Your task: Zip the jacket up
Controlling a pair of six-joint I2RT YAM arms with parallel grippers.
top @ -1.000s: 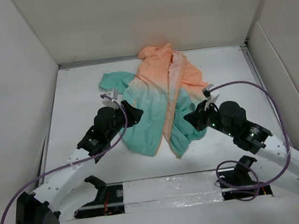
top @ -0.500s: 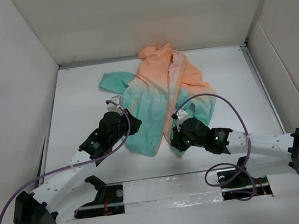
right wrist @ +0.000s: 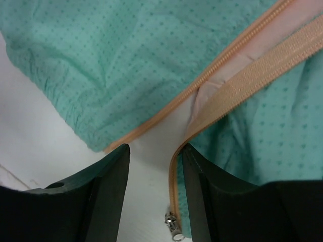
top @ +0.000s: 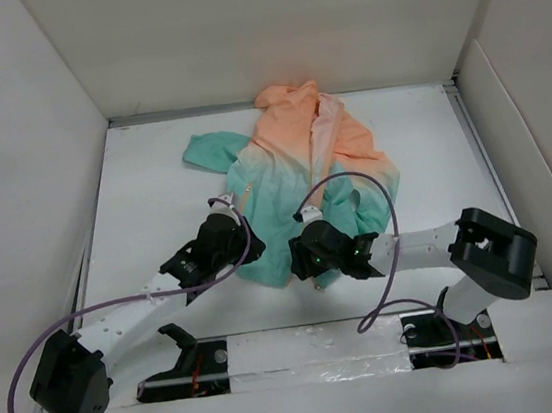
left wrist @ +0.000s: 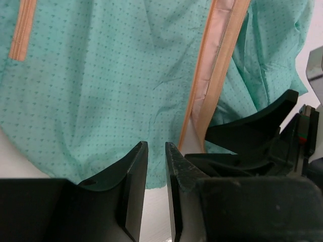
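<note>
The jacket (top: 303, 178) lies unzipped on the white surface (top: 146, 212), hood toward the far wall, teal hem nearest the arms. At the hem, the left gripper (left wrist: 156, 146) shows jaws a slit apart. The right gripper (right wrist: 154, 148) has jaws wider apart over the orange zipper (right wrist: 242, 80). Neither clamps cloth.

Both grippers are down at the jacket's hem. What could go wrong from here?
1. The zipper edges lie apart, and the right gripper stands open over the gap; closing might pinch only one tape or miss the zipper pull.
2. The left gripper sits very near the right one; they could collide.
3. The jacket lies loose, so tugging may drag it.
</note>
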